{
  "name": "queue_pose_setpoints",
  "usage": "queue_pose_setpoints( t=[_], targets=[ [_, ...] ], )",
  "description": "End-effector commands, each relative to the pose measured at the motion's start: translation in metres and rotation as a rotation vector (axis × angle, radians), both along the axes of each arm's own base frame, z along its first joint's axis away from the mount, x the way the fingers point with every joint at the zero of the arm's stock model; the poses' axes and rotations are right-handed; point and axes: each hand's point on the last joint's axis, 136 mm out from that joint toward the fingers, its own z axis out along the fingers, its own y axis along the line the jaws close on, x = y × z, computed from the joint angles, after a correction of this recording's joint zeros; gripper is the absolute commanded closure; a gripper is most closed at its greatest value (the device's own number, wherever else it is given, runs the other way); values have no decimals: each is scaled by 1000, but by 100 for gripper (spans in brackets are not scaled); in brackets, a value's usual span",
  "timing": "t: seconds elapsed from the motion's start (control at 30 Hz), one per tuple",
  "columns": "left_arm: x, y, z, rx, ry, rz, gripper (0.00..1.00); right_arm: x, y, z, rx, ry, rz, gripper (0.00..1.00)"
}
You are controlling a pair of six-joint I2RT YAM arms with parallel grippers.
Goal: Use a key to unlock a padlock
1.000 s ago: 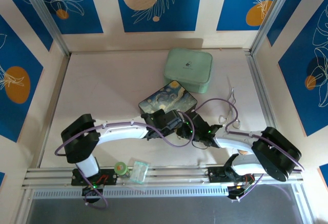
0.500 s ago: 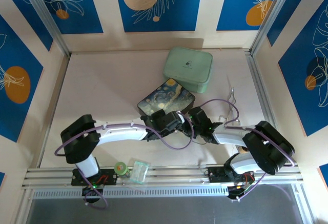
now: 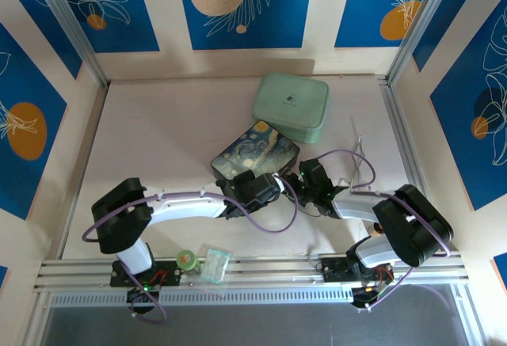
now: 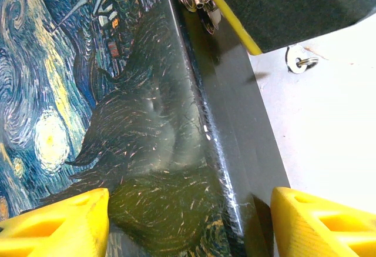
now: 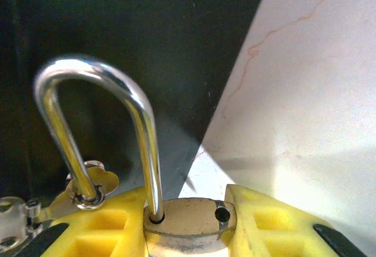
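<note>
The 2 arms bend inward, wrists nearly meeting; left gripper [image 4: 189,210] splayed wide, right gripper [image 5: 187,204] clamped on the padlock [image 5: 188,226].

Top view high above table [image 3: 158,132], both wrist views close against painted box [image 4: 88,92]

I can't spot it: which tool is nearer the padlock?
Right. The right tool grips the padlock; the left tool sits apart, straddling the painted box edge.

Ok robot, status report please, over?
Left claw open, astride painted box. Right claw shut on padlock; shackle open, one end at box latch. Key in padlock.
</note>
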Motion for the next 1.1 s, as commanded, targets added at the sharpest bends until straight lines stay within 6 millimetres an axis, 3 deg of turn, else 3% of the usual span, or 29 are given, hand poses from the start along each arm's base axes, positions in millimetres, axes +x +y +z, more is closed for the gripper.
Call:
queue_pose_setpoints(
  t=[0.0, 0.63, 1.07],
  targets=[
    [-26, 44, -34, 223, 108, -17, 33, 7, -21, -12, -54, 4, -78, 69],
    [-26, 49, -20, 196, 101, -5, 35, 1, -26, -22, 5, 143, 9, 70],
    [-27, 43, -24, 188, 119, -3, 36, 17, -35, -5, 67, 74, -95, 71]
  ],
)
